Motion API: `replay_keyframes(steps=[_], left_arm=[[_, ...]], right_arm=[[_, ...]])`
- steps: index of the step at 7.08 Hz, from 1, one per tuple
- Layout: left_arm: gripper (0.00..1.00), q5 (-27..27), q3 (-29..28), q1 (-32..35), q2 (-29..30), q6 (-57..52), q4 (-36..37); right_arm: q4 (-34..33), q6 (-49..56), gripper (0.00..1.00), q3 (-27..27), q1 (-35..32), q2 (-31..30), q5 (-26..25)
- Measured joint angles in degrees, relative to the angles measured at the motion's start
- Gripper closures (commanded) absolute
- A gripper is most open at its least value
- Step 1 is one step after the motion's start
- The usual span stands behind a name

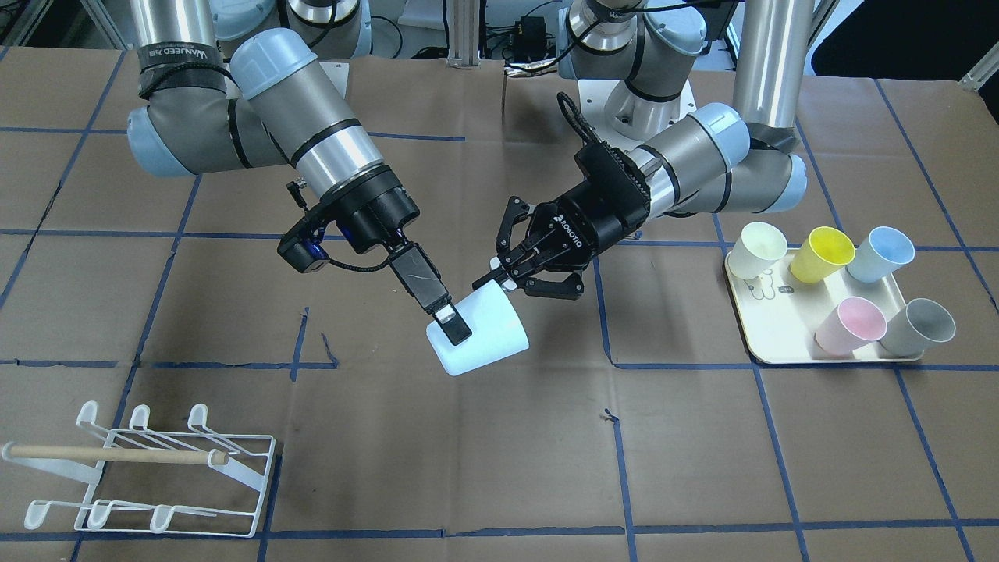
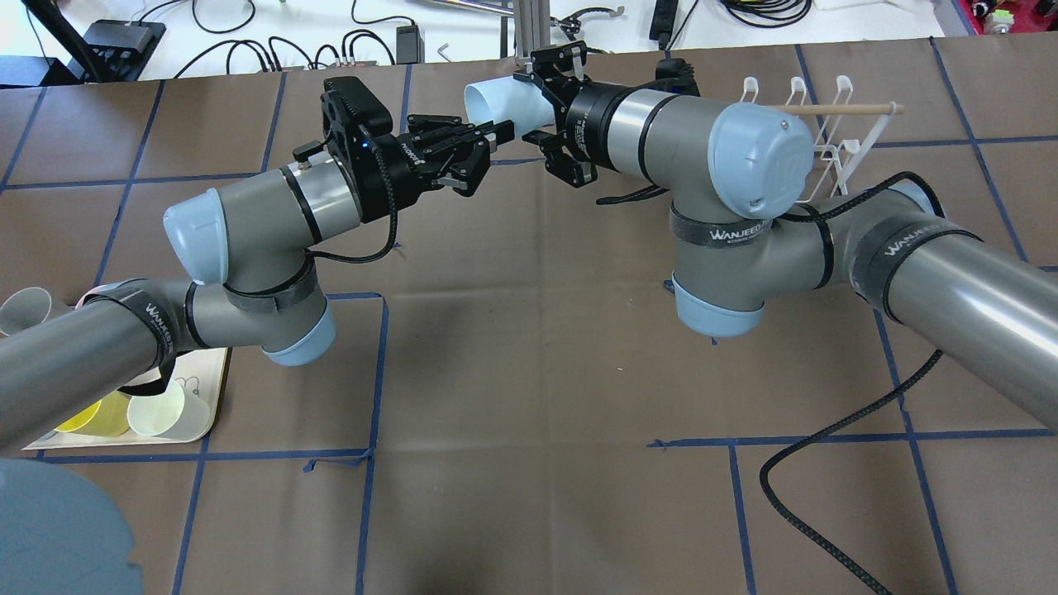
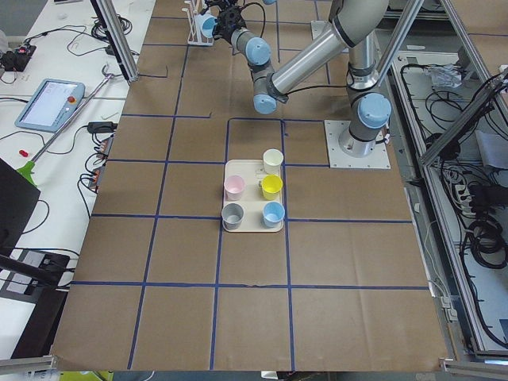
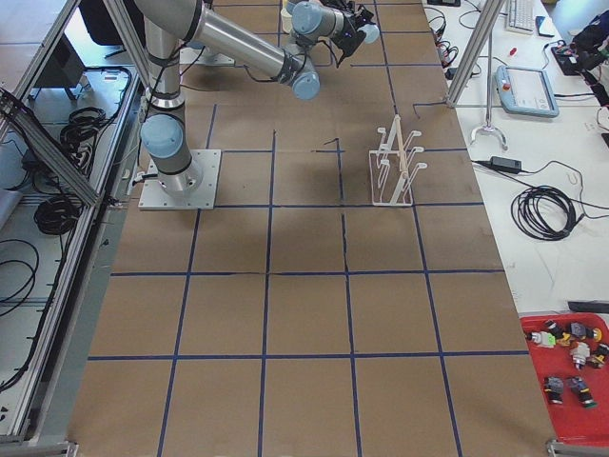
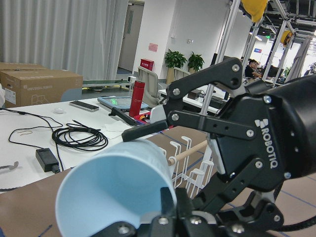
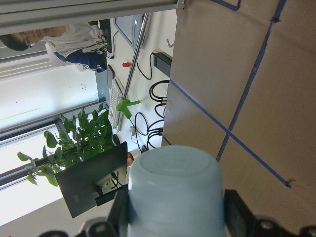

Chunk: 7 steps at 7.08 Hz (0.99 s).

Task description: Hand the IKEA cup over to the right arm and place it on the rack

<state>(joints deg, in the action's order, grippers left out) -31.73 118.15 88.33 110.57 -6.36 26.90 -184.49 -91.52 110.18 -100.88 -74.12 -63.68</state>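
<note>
Pale blue plastic cup sits mid-frame off the brown paper-covered bench, right hand still closing across its body, left hand pinching its rim; I'd finish right's hold, open left and back it straight out, then swing to the lower-left white wire rack.

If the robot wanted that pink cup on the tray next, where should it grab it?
Probably the rim, from straight above: one finger inside, one outside the wall. The pink cup stands upright, mouth open upward, on the tray, and the grey cup stands close beside it, leaving little room for a grip around its body.
</note>
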Motion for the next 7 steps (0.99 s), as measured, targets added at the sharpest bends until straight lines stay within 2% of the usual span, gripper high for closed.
replay_keyframes(steps=[1,2,3,5,7], left_arm=[[0.83,0.0,-0.02,0.0,0.0,0.02,0.0],[0.73,-0.03,-0.06,0.02,0.0,0.03,0.0],[0.59,-0.09,-0.11,0.04,-0.04,0.01,0.0],[0.43,-0.16,-0.54,0.02,-0.09,-0.05,-0.11],[0.2,-0.16,-0.76,-0.06,-0.21,0.0,-0.3]], right_arm=[[-0.01,0.0,0.52,0.0,0.03,-0.05,0.03],[-0.05,-0.03,0.53,0.0,0.04,-0.11,0.05],[-0.07,-0.05,0.57,-0.03,0.06,-0.17,0.04],[-0.08,-0.06,0.59,-0.05,0.06,-0.26,-0.01],[-0.08,-0.06,0.61,-0.06,0.06,-0.31,-0.18]])
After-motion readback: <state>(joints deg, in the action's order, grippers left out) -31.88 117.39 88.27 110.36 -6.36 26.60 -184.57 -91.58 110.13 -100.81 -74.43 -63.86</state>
